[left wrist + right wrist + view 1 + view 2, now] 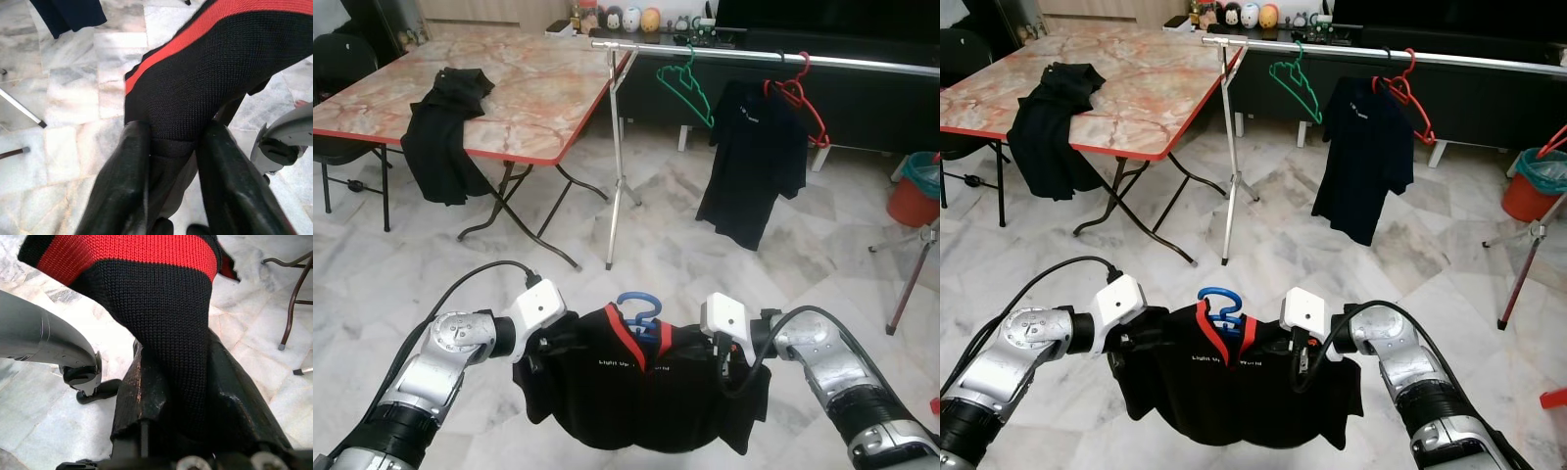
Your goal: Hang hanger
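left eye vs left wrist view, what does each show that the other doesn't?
Left eye alone: the blue hanger hook above the collar, the rail ahead carrying a green hanger and a shirt on a dark hanger, the marble-top table, and the right pincer at the shirt's other shoulder.
Left wrist alone: close up, both fingers pinching black knit, with the red stripe above.
Both: the left pincer holding the black shirt over the marble floor.

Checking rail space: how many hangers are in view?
4: a green hanger empty on the rail, a red hanger there empty, a dark hanger carrying a shirt, a blue hanger in the held shirt. None hidden, seemingly.
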`<state>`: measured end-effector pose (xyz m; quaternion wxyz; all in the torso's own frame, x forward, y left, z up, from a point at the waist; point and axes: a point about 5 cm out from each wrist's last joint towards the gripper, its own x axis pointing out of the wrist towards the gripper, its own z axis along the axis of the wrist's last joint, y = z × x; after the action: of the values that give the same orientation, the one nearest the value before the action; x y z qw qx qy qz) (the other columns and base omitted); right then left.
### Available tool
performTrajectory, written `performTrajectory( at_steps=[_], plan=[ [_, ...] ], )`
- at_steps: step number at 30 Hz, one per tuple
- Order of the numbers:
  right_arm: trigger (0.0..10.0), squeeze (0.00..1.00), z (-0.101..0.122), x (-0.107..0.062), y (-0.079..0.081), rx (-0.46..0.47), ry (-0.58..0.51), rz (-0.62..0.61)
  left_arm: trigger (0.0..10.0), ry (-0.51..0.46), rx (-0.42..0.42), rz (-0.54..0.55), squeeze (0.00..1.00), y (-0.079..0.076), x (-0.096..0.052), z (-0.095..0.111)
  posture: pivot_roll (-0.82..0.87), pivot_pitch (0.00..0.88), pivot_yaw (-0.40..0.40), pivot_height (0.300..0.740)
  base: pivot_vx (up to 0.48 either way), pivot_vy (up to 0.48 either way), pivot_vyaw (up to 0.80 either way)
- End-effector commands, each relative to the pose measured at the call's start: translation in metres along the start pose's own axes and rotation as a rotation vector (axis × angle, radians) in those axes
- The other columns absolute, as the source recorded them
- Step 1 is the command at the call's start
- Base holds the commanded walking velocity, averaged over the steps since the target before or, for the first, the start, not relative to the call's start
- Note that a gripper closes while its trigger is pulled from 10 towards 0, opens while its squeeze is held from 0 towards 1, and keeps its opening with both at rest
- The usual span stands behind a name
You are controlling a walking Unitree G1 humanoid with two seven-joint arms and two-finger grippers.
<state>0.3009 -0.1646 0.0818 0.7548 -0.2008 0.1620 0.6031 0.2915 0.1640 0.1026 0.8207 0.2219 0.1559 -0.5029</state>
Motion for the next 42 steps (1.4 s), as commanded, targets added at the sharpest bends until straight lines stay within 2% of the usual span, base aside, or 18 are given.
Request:
performTrajectory(
  at_steps=[1,7,8,9,10,11,12,13,15,22,23,24,25,26,32,40,41,42],
  plan=[
    [10.0,0.00,0.008,-0.001,-0.004,-0.024,-0.033,-0.017,0.0,0.033,-0.003,-0.025,0.00,-0.004,0.000,-0.007,0.06,0.042,0.003,0.740,0.000,0.000,0.00],
    [10.0,0.00,0.007,-0.001,-0.004,-0.022,-0.032,-0.021,0.0,0.054,0.031,-0.015,0.00,-0.002,-0.004,-0.007,0.06,0.041,0.005,0.740,0.000,0.000,0.00],
    [10.0,0.00,0.006,-0.001,-0.003,-0.019,-0.030,-0.021,8.0,0.026,0.015,0.023,0.00,0.004,-0.008,-0.004,0.06,0.041,0.005,0.740,0.000,0.000,0.00],
    [10.0,0.00,0.006,0.000,-0.003,-0.018,-0.028,-0.021,6.1,0.005,-0.003,0.043,0.00,0.008,-0.011,-0.002,0.06,0.041,0.005,0.740,0.000,0.000,0.00],
    [10.0,0.00,0.005,0.000,-0.002,-0.016,-0.027,-0.021,6.1,0.000,-0.007,0.048,0.00,0.009,-0.014,-0.001,0.06,0.041,0.005,0.740,0.000,0.000,0.00],
    [10.0,0.00,0.005,0.000,-0.002,-0.015,-0.026,-0.021,6.6,-0.009,-0.010,0.059,0.00,0.011,-0.016,0.000,0.06,0.041,0.005,0.740,0.000,0.000,0.00],
    [10.0,0.00,0.004,0.000,-0.002,-0.014,-0.025,-0.020,8.8,-0.018,-0.016,0.069,0.00,0.013,-0.019,0.001,0.06,0.043,0.004,0.740,0.000,0.000,0.00],
    [10.0,0.00,0.004,0.000,-0.002,-0.013,-0.025,-0.018,10.0,-0.035,-0.029,0.070,0.00,0.014,-0.022,0.002,0.06,0.043,0.004,0.740,0.000,0.000,0.00],
    [10.0,0.00,0.004,0.000,-0.002,-0.013,-0.023,-0.016,10.0,-0.052,-0.057,0.076,0.00,0.017,-0.030,0.003,0.07,0.044,0.003,0.740,0.000,0.000,0.00],
    [10.0,0.00,0.004,0.001,-0.002,-0.012,-0.020,-0.018,10.0,-0.002,-0.049,0.072,0.00,0.017,-0.037,-0.005,0.07,0.043,0.004,0.740,0.000,0.000,0.00],
    [10.0,0.00,0.004,0.002,-0.002,-0.012,-0.020,-0.018,10.0,-0.001,-0.050,0.073,0.05,0.017,-0.037,-0.005,0.07,0.043,0.004,0.740,0.000,0.000,0.00],
    [10.0,0.00,0.004,0.002,-0.002,-0.012,-0.019,-0.018,10.0,-0.003,-0.055,0.076,0.85,0.017,-0.037,-0.006,0.07,0.043,0.004,0.740,0.000,0.000,0.00],
    [10.0,0.00,0.004,0.002,-0.002,-0.012,-0.019,-0.018,10.0,-0.003,-0.055,0.076,0.85,0.017,-0.037,-0.006,0.07,0.043,0.004,0.740,0.000,0.000,0.00],
    [10.0,0.00,0.003,0.002,-0.002,-0.012,-0.017,-0.017,10.0,-0.011,-0.061,0.079,0.98,0.017,-0.037,-0.006,0.07,0.044,0.003,0.740,0.000,0.000,0.00],
    [10.0,0.00,0.000,0.004,0.001,-0.010,-0.005,-0.006,10.0,-0.067,-0.092,0.079,1.00,0.017,-0.036,0.001,0.07,0.045,0.004,0.740,0.000,0.000,0.00],
    [10.0,0.00,0.000,0.004,0.001,-0.009,-0.004,-0.010,10.0,-0.035,-0.089,0.055,1.00,0.014,-0.034,-0.002,0.07,0.046,0.005,0.740,0.000,0.000,0.00],
    [10.0,0.00,0.000,0.004,0.001,-0.009,-0.003,-0.010,10.0,-0.032,-0.086,0.054,0.97,0.013,-0.034,-0.003,0.07,0.046,0.005,0.740,0.000,0.000,0.00],
    [10.0,0.00,0.000,0.004,0.001,-0.010,-0.003,-0.010,10.0,-0.044,-0.081,0.063,0.59,0.013,-0.033,-0.002,0.07,0.046,0.005,0.740,0.000,0.000,0.00]
  ],
)
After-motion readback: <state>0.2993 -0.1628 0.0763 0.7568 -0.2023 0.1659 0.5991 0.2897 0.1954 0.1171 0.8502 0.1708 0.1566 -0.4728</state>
